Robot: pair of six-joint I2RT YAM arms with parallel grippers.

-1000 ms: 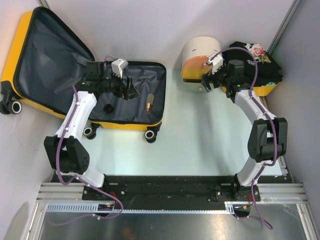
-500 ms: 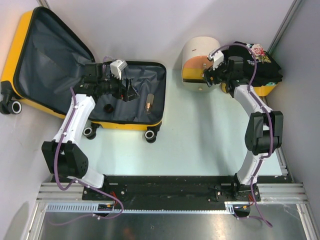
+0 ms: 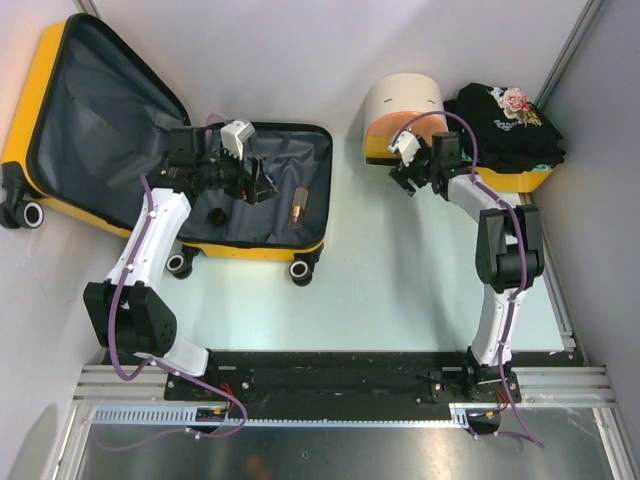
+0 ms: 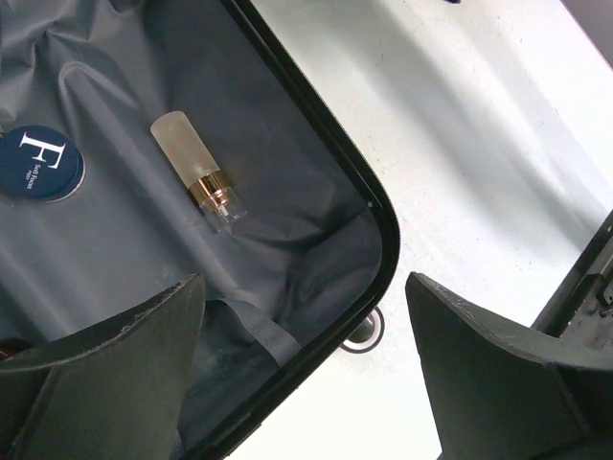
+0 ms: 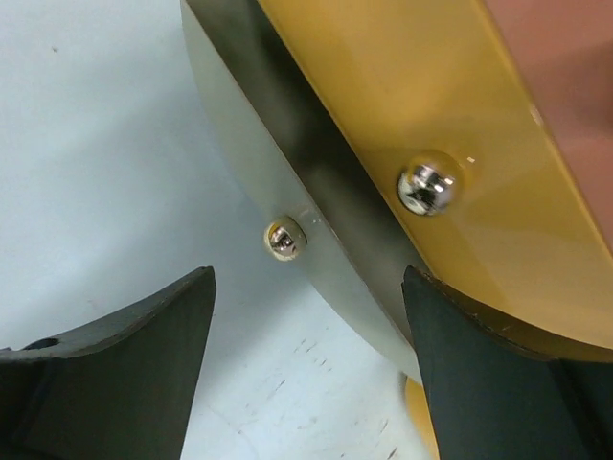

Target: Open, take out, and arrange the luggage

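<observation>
Left gripper (image 4: 305, 284) spread wide; right gripper (image 5: 306, 274) likewise.

A cream-and-orange cabinet (image 3: 400, 112) is set on the pale table (image 3: 400, 280), just beside a yellow bin (image 3: 525, 180) piled with black clothing (image 3: 505, 140); a pink flower (image 3: 516, 100) is noted on top.

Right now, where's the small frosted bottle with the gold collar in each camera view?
Top external: bottle lies left of centre, on the lining of the open luggage, in its right part.
Left wrist: bottle sits upper left of centre, on the grey lining.
Right wrist: not in it.
Shared landmark: round dark lid marked F, left of the bottle in both views.
</observation>
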